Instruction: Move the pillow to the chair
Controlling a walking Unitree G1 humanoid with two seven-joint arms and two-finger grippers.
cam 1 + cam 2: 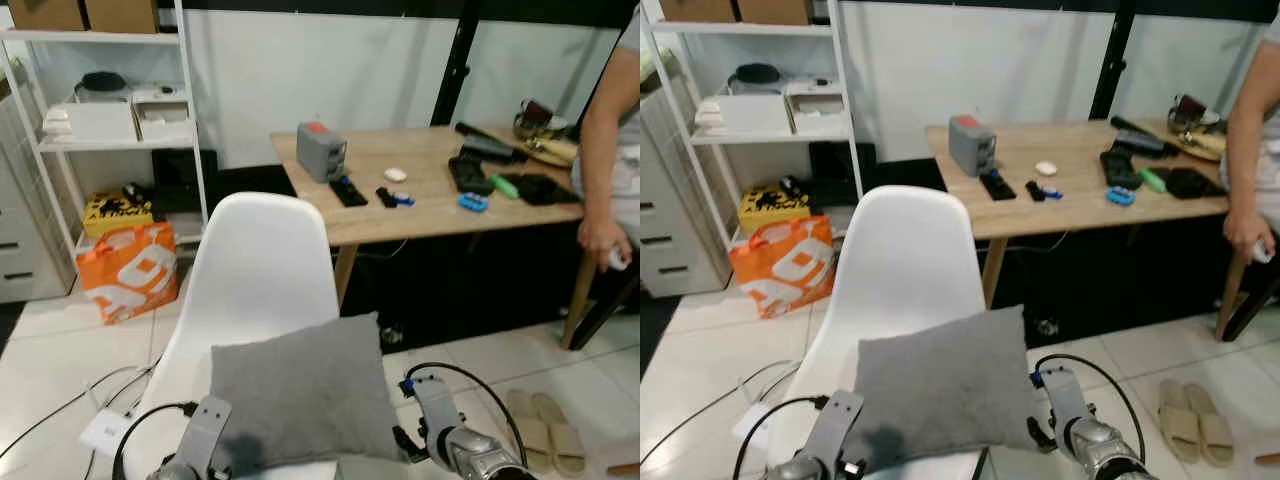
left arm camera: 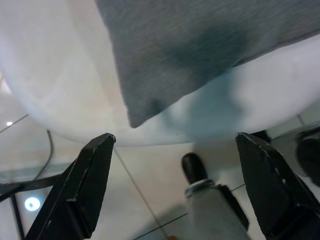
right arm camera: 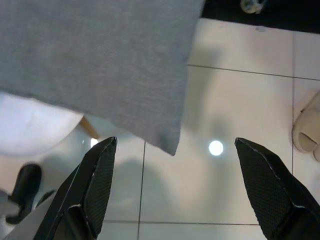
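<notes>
Far left I saw a white shelf unit [image 1: 120, 110] w/ boxes, an orange bag [image 1: 128, 270] on the floor below it. Near left, my left gripper [image 2: 175, 190] sat low by the chair's front edge, fingers spread wide apart, nothing between them; pillow corner hung just beyond the tips, not touching. Centre: grey pillow [image 1: 300, 395] lay on the seat of the white chair [image 1: 262, 265], leaning back toward the backrest, its right side overhanging the seat edge. Behind the chair, far side, a wooden table [image 1: 420, 225] w/ a grey box [image 1: 321, 151] and small dark gadgets. Near right, my right gripper [image 3: 175, 185] was also spread, holding nothing, over white floor tile w/ the pillow's near-right corner just ahead of the tips. Right of that, a pair of beige slippers [image 1: 545, 430] on the floor. Far right, a person's arm [image 1: 603, 150] hung by the table end, hand holding smth small & white
</notes>
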